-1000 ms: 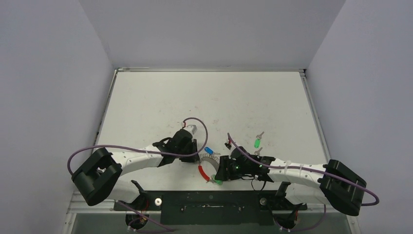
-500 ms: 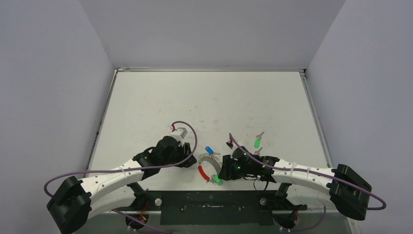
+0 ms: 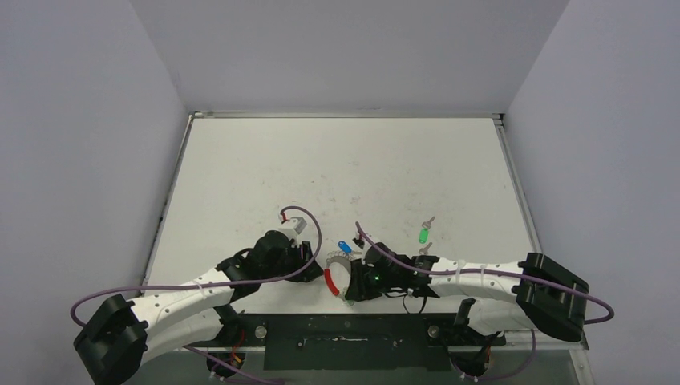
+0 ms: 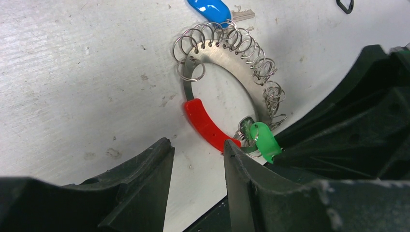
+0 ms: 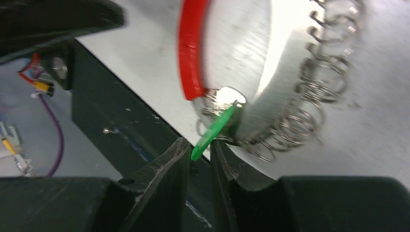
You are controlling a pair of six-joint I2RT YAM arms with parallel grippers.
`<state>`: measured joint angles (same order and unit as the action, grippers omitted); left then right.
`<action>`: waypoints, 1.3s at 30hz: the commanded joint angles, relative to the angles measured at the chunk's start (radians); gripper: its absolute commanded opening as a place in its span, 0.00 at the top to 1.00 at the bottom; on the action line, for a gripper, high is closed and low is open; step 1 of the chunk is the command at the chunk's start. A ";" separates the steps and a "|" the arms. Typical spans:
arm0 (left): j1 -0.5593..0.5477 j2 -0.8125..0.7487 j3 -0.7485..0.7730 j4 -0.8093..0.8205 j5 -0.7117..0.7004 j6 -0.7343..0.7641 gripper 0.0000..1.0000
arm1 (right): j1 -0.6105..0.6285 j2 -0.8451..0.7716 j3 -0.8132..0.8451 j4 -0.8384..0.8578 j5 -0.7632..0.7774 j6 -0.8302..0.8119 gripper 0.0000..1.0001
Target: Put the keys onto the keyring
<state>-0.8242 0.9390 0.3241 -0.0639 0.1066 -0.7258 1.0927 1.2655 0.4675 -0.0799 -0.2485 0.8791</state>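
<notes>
The white desk (image 3: 337, 160) has a few small things on it. A second green key (image 3: 422, 236) lies well off to the right, away from the arms. A thin black wire loop (image 4: 344, 5) sits at the far edge of the left wrist view. The big dark body of the right tool (image 5: 199, 144) covers the near right side of the keyring (image 4: 227, 53). Both arms lie low over the desk and reach in from the two sides to meet near the front edge. The left tool (image 4: 196, 147) is open, with only bare desk between its fingers, and one fingertip is just beside the red part (image 4: 205, 123). The right tool's fingers stand close around the head of the green key (image 4: 265, 141), but I cannot tell if they squeeze it. The keyring lies flat, with its red part on the near left. The green key hangs on it beside the red end and slants down into the right tool. The blue key (image 4: 210, 8) touches the far side, with its silver end pointing right.
</notes>
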 commanded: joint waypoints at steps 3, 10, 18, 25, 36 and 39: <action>-0.006 0.016 0.017 0.049 0.014 -0.001 0.59 | 0.051 -0.009 0.120 0.129 -0.005 -0.020 0.73; -0.006 -0.006 -0.026 0.125 0.039 0.014 0.59 | 0.041 -0.112 0.098 0.139 0.028 -0.071 0.59; -0.006 -0.102 -0.121 0.302 0.080 0.043 0.59 | -0.022 -0.354 -0.019 0.012 0.162 -0.201 0.60; -0.009 -0.158 -0.179 0.478 0.174 0.163 0.59 | -0.053 -0.520 -0.141 -0.027 0.156 -0.246 0.63; -0.022 -0.129 -0.192 0.613 0.223 0.210 0.57 | -0.070 -0.478 -0.319 0.196 0.058 0.003 0.68; -0.035 -0.089 -0.191 0.658 0.228 0.203 0.57 | -0.071 -0.418 -0.319 0.252 0.050 0.008 0.68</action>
<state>-0.8398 0.8097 0.1333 0.4644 0.3019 -0.5377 1.0279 0.7929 0.1490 0.0036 -0.1616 0.8330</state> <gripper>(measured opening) 0.431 0.325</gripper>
